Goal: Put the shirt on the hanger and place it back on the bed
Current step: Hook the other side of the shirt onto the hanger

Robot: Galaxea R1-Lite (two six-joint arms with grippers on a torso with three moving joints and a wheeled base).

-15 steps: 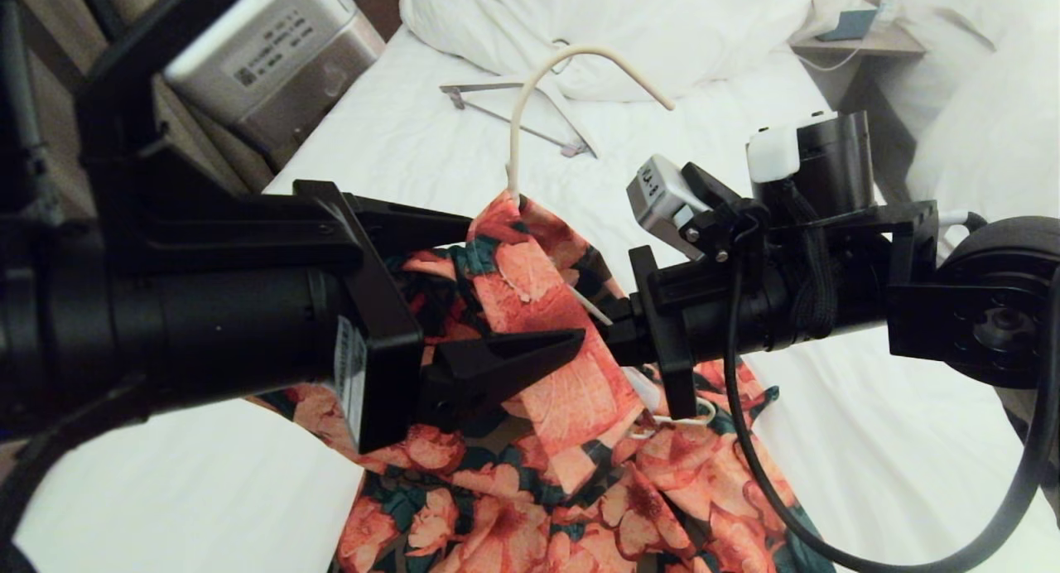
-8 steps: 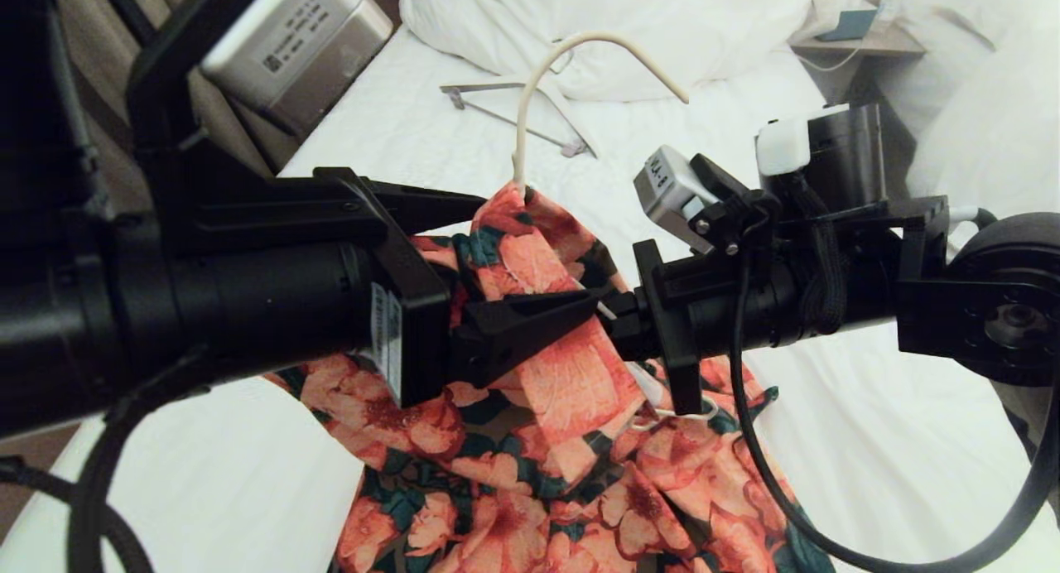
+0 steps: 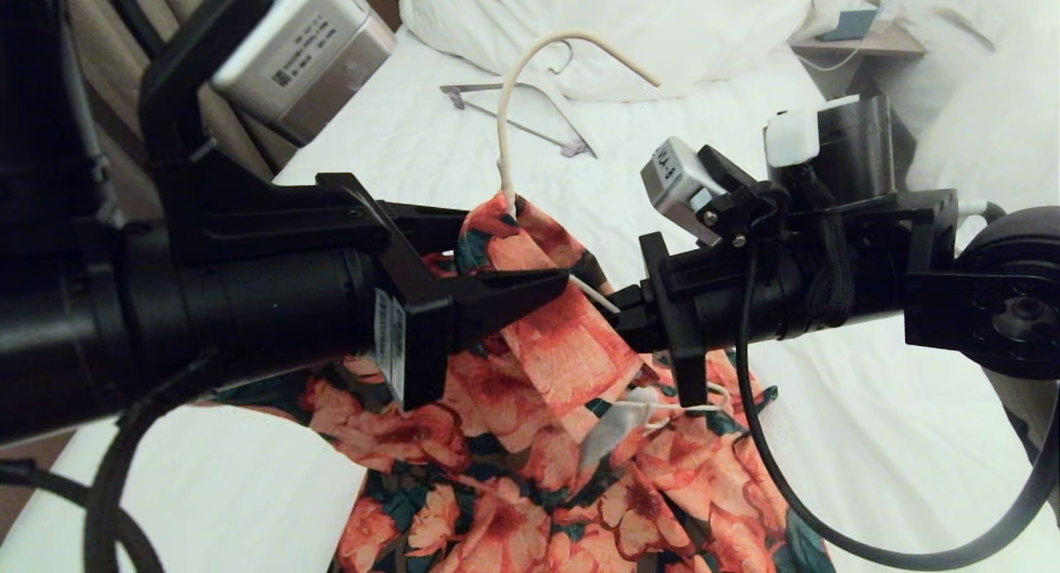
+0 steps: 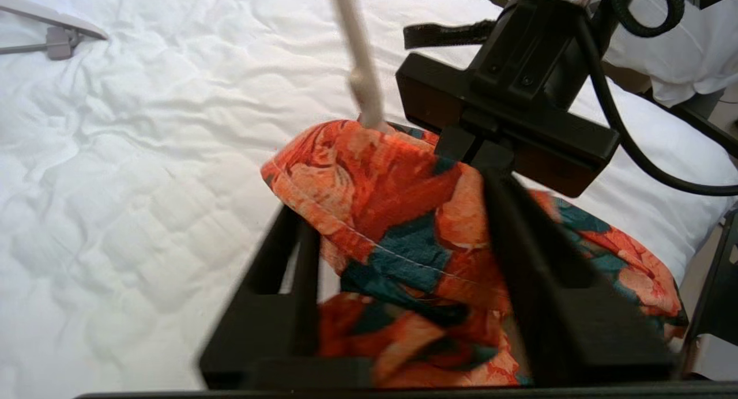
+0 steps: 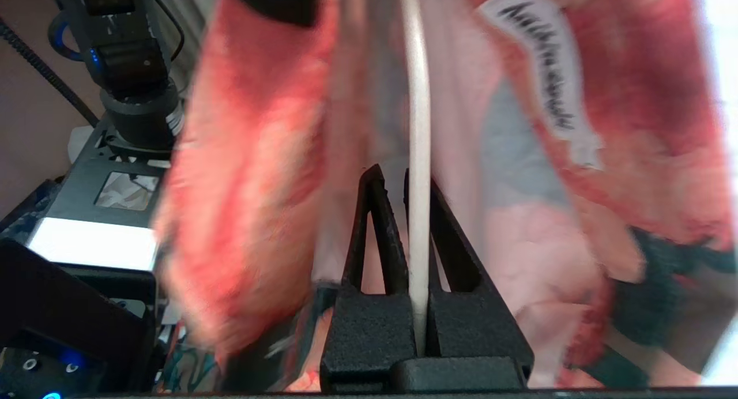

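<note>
The flowered shirt (image 3: 563, 349) hangs bunched on the cream wire hanger (image 3: 507, 117), above the white bed (image 3: 869, 440). The hanger's hook sticks up out of the collar. My left gripper (image 3: 513, 250) comes in from the left. Its fingers are apart on either side of the collar fold (image 4: 403, 214), and a gap shows beside one finger (image 4: 288, 255). From the right, my right gripper (image 3: 617, 308) is shut on the hanger's wire (image 5: 418, 128) inside the shirt (image 5: 248, 157). The white neck label (image 5: 545, 82) hangs close by.
A thicker white hanger with a grey bar (image 3: 530, 113) lies on the sheet before the big pillow (image 3: 662, 26). A nightstand (image 3: 853, 39) and a second bed with a rumpled duvet (image 3: 985, 101) stand at the right. Both forearms fill the foreground.
The left gripper's fingers have come closer together around the collar. The hanger's hook has tipped slightly left, and the neck label now hangs free below the right gripper.
</note>
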